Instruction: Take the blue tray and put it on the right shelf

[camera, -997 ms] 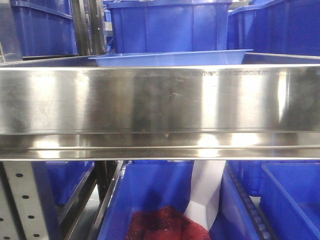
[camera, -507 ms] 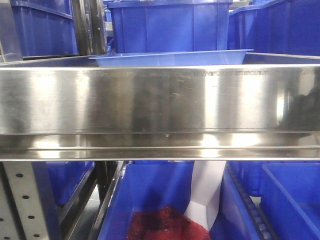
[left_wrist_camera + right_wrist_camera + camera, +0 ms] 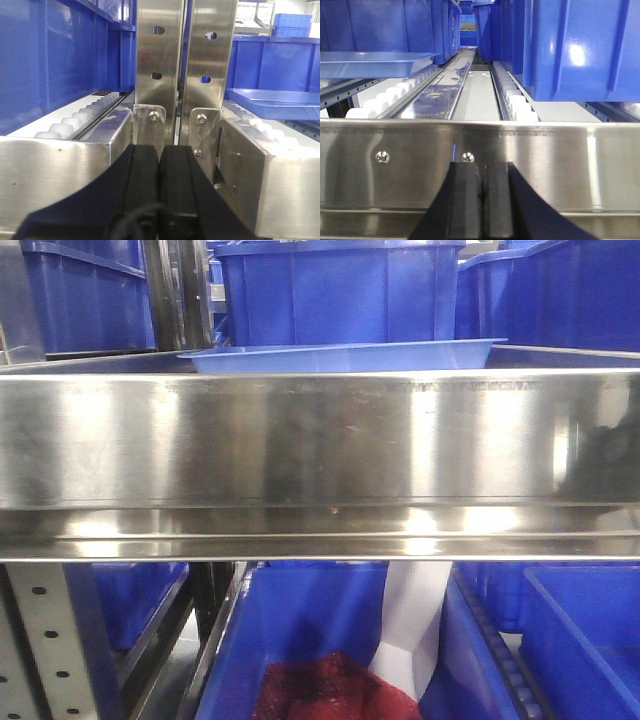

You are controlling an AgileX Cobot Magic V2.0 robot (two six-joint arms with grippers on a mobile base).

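Filling most of the front view, the broad brushed stainless-steel front lip of the right shelf (image 3: 320,440) runs edge to edge, and just above it peeks the flared rim of the shallow, glossy periwinkle-blue plastic tray (image 3: 340,358), lying on that shelf level. Behind it stand deep, darker blue plastic bins (image 3: 340,290); below the lip another deep blue bin holds a heap of red mesh material (image 3: 330,690), with a perforated steel upright post (image 3: 45,640) at lower left. From the left wrist camera, the left end effector (image 3: 159,165) shows its two black fingers pressed together, empty, in front of a pair of perforated steel posts (image 3: 182,55); white plastic rollers (image 3: 75,120) line the track to the left, and the blue tray (image 3: 275,97) lies to the right on another roller track. From the right wrist camera, the right end effector (image 3: 482,195) is likewise closed on nothing, just before the steel lip (image 3: 480,165); the blue tray (image 3: 375,57) rests upper left on rollers, a dark blue bin (image 3: 580,45) upper right.
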